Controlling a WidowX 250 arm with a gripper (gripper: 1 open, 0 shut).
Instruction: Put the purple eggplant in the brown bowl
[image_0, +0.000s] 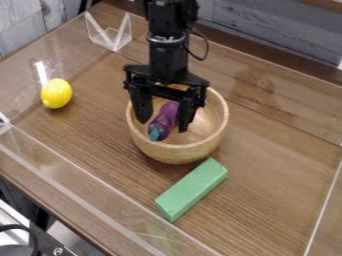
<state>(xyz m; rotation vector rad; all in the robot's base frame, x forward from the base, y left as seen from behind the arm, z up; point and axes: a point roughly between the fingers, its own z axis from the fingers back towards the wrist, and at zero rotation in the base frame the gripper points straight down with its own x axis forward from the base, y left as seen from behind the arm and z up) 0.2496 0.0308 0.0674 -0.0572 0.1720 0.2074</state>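
The brown bowl (185, 150) stands in the middle of the wooden table. Inside it lies the purple eggplant (163, 122), tilted, its blue stem end low against the bowl's floor. My gripper (167, 116) points straight down into the bowl and is open, its black fingers (139, 108) spread to either side of the eggplant. The eggplant sits loose between them, gripped by neither. The fingertips show above the bowl's near wall.
A yellow lemon (55, 94) lies at the left. In front of the bowl, toward the near right, lies a green rectangular block (191, 189). A clear plastic stand (107, 32) is at the back left, and low clear walls (80, 200) ring the table.
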